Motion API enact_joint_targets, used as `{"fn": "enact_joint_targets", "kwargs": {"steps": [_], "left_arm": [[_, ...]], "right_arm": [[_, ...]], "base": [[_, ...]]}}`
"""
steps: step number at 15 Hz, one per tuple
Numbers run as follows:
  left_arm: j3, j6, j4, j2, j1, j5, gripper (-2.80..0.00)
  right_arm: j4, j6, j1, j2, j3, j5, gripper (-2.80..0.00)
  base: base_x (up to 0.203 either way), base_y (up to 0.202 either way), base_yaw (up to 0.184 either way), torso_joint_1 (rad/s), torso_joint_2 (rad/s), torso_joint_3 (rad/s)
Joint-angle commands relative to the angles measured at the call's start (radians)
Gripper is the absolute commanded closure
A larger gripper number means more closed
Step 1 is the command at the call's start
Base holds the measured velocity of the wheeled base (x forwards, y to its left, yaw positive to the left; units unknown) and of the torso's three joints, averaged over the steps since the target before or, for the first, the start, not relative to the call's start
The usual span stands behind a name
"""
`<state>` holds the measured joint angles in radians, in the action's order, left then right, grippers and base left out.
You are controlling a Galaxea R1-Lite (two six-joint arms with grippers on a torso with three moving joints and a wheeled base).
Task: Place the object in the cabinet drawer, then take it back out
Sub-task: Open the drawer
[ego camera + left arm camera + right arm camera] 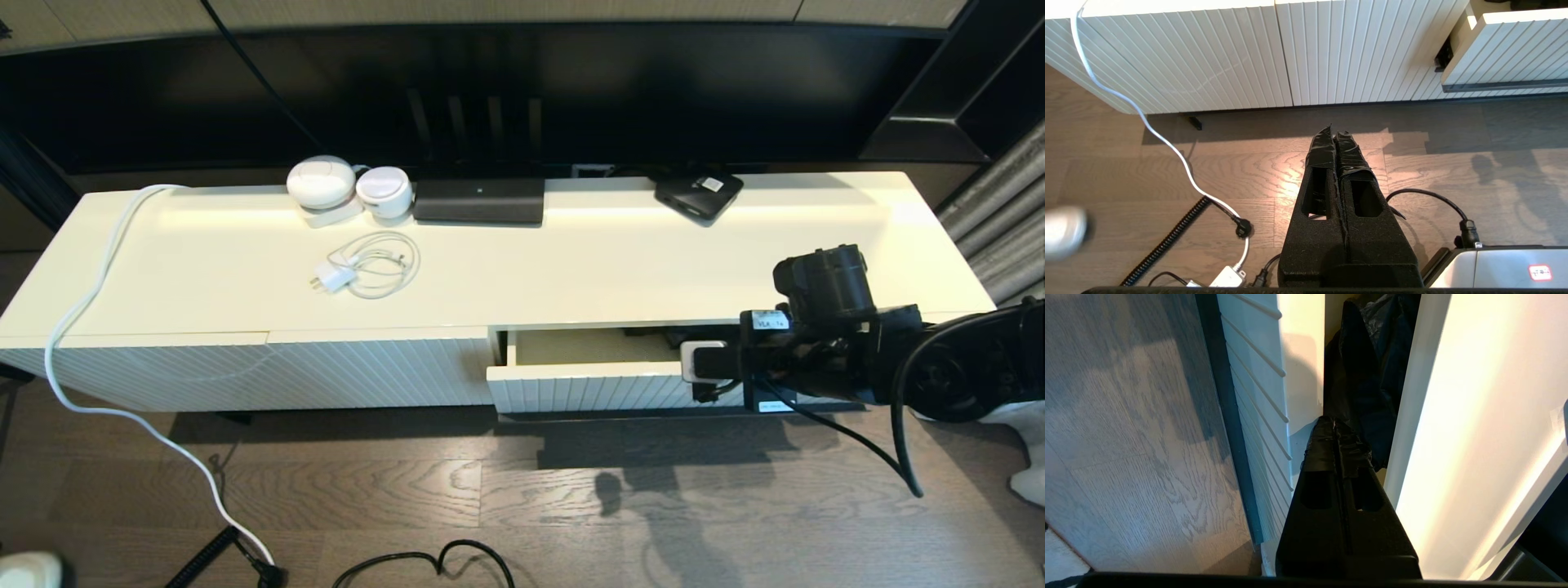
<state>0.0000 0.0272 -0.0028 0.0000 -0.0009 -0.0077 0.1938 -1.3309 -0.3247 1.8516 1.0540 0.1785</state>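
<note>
Drawer [588,390] of wide, shallow cream build with a vertically fluted front stood pulled partway out of the long cream cabinet [245,367], its smooth cream inside showing at the open left end. Inside it, towards the right, lay the compact black folding umbrella [1372,375] with loose wrinkly fabric; the head view showed only a dark scrap of it behind the arm. The right pincer [1336,425] hung over the drawer's front edge, its black fingers pressed together with nothing between them, the tips just beside the umbrella's fabric; whether they touched it could not be told. The drawer's long thin dark bar handle [1504,86] ran along the bottom of the fluted front.

The left pincer [1333,131] was parked high over the wooden floor [392,490], pressed together and empty, well apart from the cabinet.

On the cabinet's glossy cream tabletop [612,261] sat two round white devices [347,188], a long black rectangular device [478,201], a flat black box with a white label [698,194] and a coiled white charger cable [371,265]. A thick white cord [90,302] trailed from the tabletop's left end down to the floor.
</note>
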Motion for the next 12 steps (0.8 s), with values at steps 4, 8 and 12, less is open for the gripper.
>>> {"fn": "enact_joint_targets", "kwargs": {"steps": [4,8,12], "left_arm": [[0.002,0.0,0.0,0.002,0.001,0.0,0.0],[0.002,0.0,0.0,0.002,0.001,-0.002,0.0],[0.002,0.0,0.0,0.002,-0.001,0.0,0.0]], "right_arm": [[-0.019,-0.008,-0.005,0.006,-0.005,0.001,0.0],[-0.046,-0.008,-0.011,-0.007,-0.017,0.002,0.0],[-0.111,-0.007,-0.013,-0.039,-0.033,0.002,0.0]], "base": [[0.0,0.0,0.0,0.0,0.0,0.0],[0.0,0.0,0.0,0.0,0.0,0.0],[0.0,0.0,0.0,0.0,0.0,0.0]]}}
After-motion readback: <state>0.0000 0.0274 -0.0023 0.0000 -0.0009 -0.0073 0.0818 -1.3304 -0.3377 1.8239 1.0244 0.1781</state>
